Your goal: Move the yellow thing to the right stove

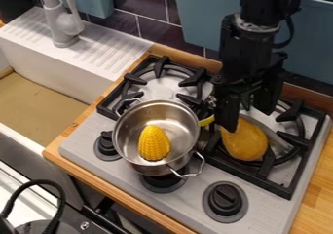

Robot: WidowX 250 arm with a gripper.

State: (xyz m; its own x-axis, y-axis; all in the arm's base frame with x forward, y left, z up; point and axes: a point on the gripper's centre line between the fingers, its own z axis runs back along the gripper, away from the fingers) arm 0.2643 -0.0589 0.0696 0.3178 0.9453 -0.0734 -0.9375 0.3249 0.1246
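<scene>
- At the left burner (159, 88), a metal pot (153, 113) holds a corn cob (154, 143), probably not the piece meant.
- Over the right burner (296, 139) lies the rounded yellow thing (246, 141), seemingly at its goal.
- Just above it hangs the end effector (248, 119), spread fairly wide, apparently gripping nothing; placing looks finished, so the next move calls for a straight lift, without dragging the piece.

Pots (174, 115): I count one, near my hand (248, 120).
Corn cobs (154, 143): one.
Rounded yellow things (244, 143): one, at my hand.
Burners (158, 90): two, one beneath my hand.
Knobs (226, 199): three.
Sinks (34, 72): one, well apart from me.
Faucets (67, 27): one.
</scene>
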